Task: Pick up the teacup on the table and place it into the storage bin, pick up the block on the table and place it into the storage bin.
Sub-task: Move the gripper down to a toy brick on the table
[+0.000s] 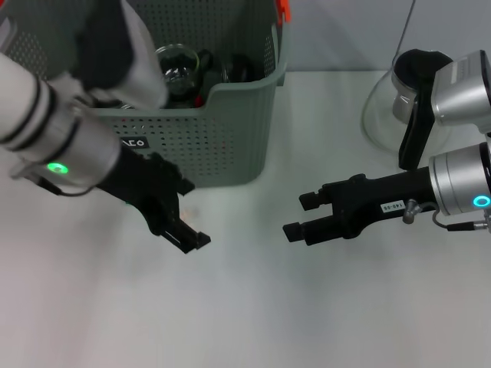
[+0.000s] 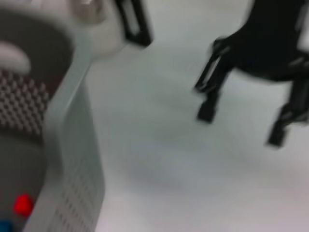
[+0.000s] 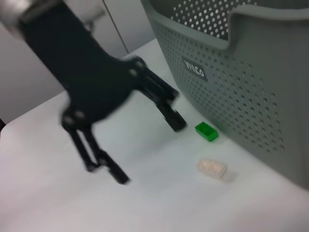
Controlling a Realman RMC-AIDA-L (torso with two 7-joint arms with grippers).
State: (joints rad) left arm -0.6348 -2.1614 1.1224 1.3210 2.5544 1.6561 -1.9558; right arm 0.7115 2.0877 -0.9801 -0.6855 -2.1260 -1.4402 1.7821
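Jaws of our left gripper (image 1: 184, 230) hang open and empty over the worktop (image 1: 253, 307), nearest the blocks (image 3: 211, 167) beside the storage bin (image 1: 230, 138); right gripper (image 1: 303, 216) likewise open.

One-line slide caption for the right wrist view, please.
Left tool, open and empty, hangs above the table beside the storage bin, near a green block and a pale block.

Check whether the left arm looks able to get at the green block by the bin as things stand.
Probably yes: the left tool is open, just above the table, with the green block close beside it, bare tabletop between; only the storage bin wall crowds one side.
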